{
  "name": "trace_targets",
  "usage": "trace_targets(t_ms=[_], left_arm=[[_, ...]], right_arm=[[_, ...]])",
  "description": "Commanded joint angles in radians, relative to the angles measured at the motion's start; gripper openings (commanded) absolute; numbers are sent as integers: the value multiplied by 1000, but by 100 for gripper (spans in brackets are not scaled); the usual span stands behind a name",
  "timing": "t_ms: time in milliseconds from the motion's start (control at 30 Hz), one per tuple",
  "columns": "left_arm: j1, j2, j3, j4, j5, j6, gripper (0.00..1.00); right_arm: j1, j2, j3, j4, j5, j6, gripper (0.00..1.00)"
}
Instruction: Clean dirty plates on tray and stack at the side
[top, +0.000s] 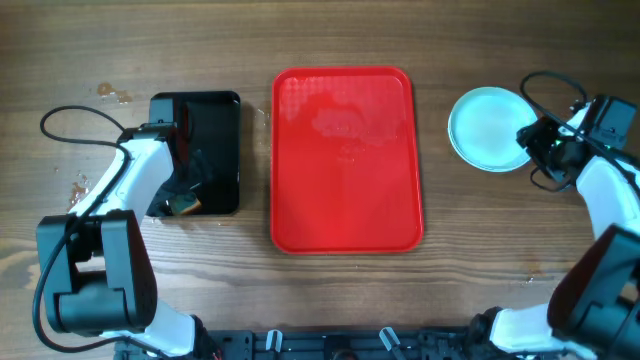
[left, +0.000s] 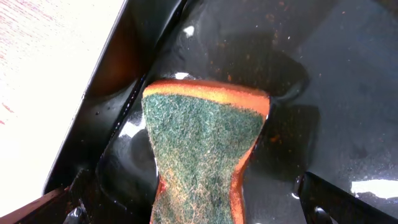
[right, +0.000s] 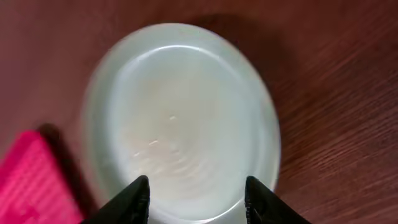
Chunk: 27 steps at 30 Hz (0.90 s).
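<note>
The red tray (top: 345, 160) lies in the middle of the table with no plate on it; its surface looks wet. A pale-blue plate (top: 485, 128) sits on the wood to the right of the tray and looks clean on top; I cannot tell how many are stacked under it. My right gripper (top: 527, 138) hovers open over the plate's right edge, its fingers (right: 196, 182) spread above the plate (right: 180, 118). My left gripper (top: 185, 195) is open over a green-and-orange sponge (left: 199, 143), its fingers (left: 193, 193) apart from the sponge's sides.
The sponge lies in a smaller black tray (top: 215, 120), wet inside (left: 348, 93), left of the red tray. A corner of the red tray shows in the right wrist view (right: 34, 183). Small droplets or crumbs (top: 112, 93) mark the wood at far left.
</note>
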Motion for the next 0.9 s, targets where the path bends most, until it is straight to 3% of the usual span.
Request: trace_targets(t_ms=[0, 167, 300, 367, 400, 600, 867], left_arm=[[6, -3, -1, 0, 5, 8, 100], [6, -3, -1, 0, 5, 8, 100], [6, -3, -1, 0, 5, 8, 100], [6, -3, -1, 0, 5, 8, 100], [6, -3, -1, 0, 5, 8, 100], [6, -3, -1, 0, 5, 8, 100], [6, -3, -1, 0, 5, 8, 100]], right_arm=[[10, -196, 21, -12, -134, -16, 50], [96, -450, 21, -105, -319, -33, 50], [283, -668, 21, -240, -340, -98, 51], [396, -793, 21, -300, -340, -90, 58], [425, -832, 21, -312, -340, -69, 99], [473, -951, 21, -372, -340, 113, 100], [473, -961, 19, -410, -226, -311, 100]])
